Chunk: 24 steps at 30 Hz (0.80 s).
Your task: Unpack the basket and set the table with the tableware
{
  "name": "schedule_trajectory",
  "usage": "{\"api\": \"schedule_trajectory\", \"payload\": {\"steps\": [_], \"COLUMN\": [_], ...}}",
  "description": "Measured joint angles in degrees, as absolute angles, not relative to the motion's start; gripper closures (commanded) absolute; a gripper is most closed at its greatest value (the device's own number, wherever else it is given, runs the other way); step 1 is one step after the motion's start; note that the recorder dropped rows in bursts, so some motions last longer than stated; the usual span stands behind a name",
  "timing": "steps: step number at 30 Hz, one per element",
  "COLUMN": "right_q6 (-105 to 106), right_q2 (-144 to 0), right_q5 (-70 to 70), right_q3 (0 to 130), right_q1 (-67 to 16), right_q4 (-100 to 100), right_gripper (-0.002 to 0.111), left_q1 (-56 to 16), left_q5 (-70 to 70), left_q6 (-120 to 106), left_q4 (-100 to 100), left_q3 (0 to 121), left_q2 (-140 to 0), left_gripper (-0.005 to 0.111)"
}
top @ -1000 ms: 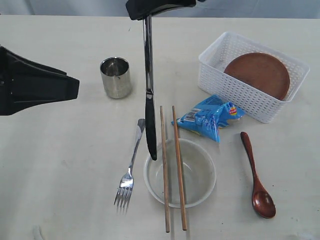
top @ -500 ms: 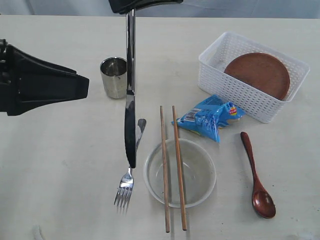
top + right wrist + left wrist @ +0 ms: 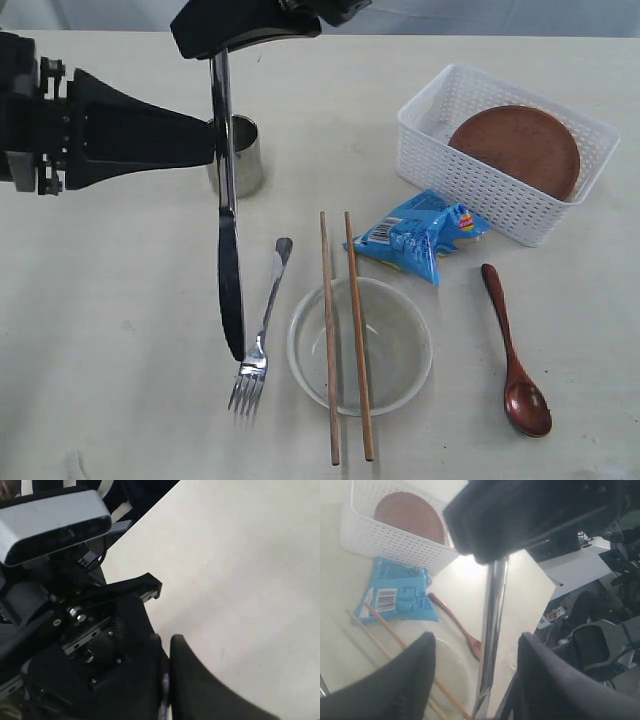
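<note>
The right gripper (image 3: 218,52) is clenching the knife (image 3: 229,250) by its handle end, hanging it over the table (image 3: 110,320), tip beside the fork (image 3: 258,340). The left gripper (image 3: 200,140) is standing half open, its fingers (image 3: 395,680) flanking the handle. This looks like a handover. It should be closing squarely on the handle, below the other grip, before the right lets go. The knife's long axis is running near vertical, blade tip pointing down.
</note>
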State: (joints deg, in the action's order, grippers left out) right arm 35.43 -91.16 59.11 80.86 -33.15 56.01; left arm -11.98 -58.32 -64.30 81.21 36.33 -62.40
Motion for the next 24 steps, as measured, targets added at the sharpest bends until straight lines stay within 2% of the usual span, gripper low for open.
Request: {"api": "schedule_trajectory", "payload": {"steps": [9,19,22,24], "right_q6": [35.6,35.6,35.6,35.6], "right_q2": [-91.2,-91.2,-91.2,-91.2], "right_q5": [58.9,58.9,58.9,58.9], "right_q3": [80.9,80.9,80.9,80.9], "right_q1": [-33.1,-33.1,-33.1,-33.1], "right_q4": [56.1,56.4,56.4,56.4], "right_gripper": [0.109,0.109,0.109,0.109], "left_q1": [-13.4,-16.5,-16.5,-16.5], "left_q5": [-64.0,-64.3,-64.3,-64.3], "left_q6": [-73.3,-77.5,-77.7,-77.7], "left_q4": [87.9,90.8,90.8,90.8], "left_q3": [36.3,36.3,36.3,36.3], "left_q2": [-69.6,-74.1,-74.1,-74.1], "left_gripper": [0.058,0.059,0.072,0.086]}}
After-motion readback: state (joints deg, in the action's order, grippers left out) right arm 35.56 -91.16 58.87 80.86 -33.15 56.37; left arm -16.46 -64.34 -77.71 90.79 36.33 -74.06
